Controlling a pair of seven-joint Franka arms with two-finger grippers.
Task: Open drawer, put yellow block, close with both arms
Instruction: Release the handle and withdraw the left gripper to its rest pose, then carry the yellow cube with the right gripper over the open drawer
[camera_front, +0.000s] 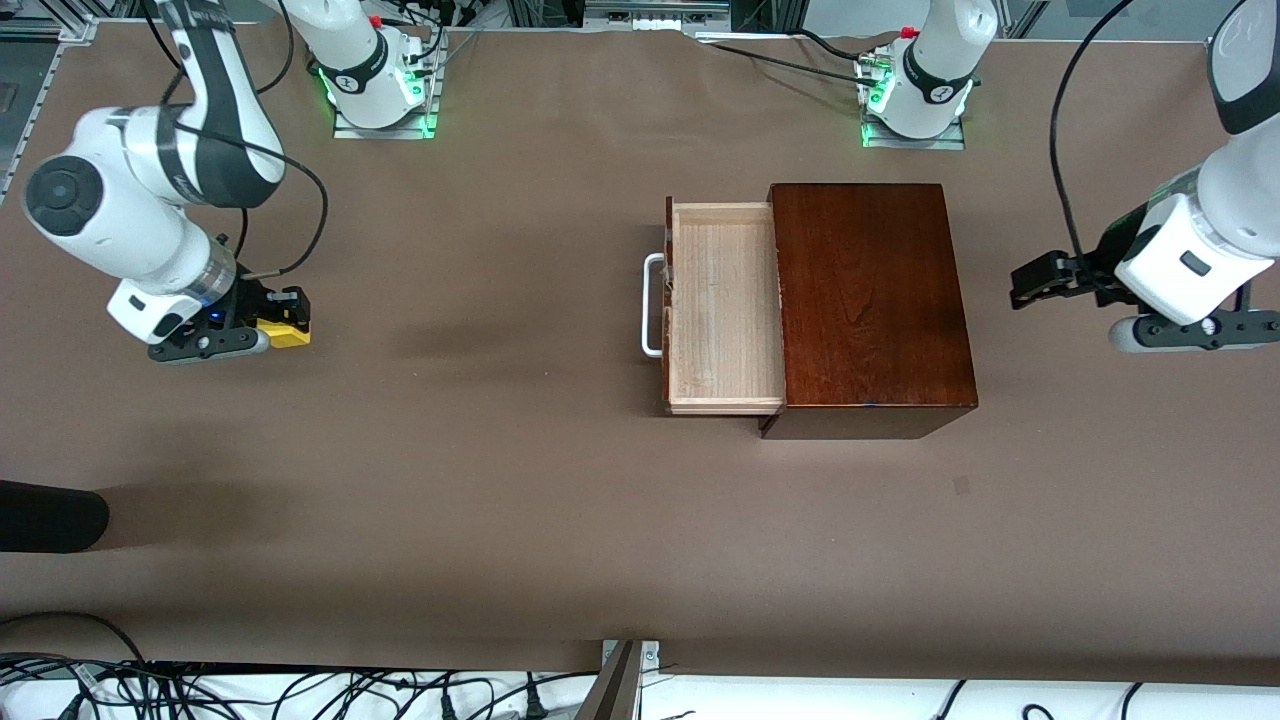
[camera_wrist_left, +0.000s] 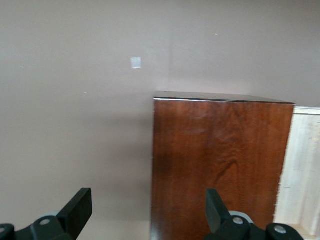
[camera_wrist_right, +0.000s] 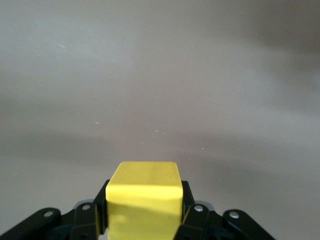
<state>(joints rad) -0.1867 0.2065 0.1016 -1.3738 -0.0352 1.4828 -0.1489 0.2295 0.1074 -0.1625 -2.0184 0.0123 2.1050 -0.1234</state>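
The drawer stands pulled out of the dark mahogany box toward the right arm's end, its pale tray bare and its white handle outermost. My right gripper is well above the table at the right arm's end, shut on the yellow block. The right wrist view shows the block clamped between the black fingers. My left gripper hangs open beside the box at the left arm's end. The left wrist view shows its spread fingers with nothing between them, above the box and the tray.
A black rounded object juts in at the table's edge near the right arm's end. Cables run along the edge nearest the front camera. The arm bases stand along the farthest edge. Brown tabletop lies between block and drawer.
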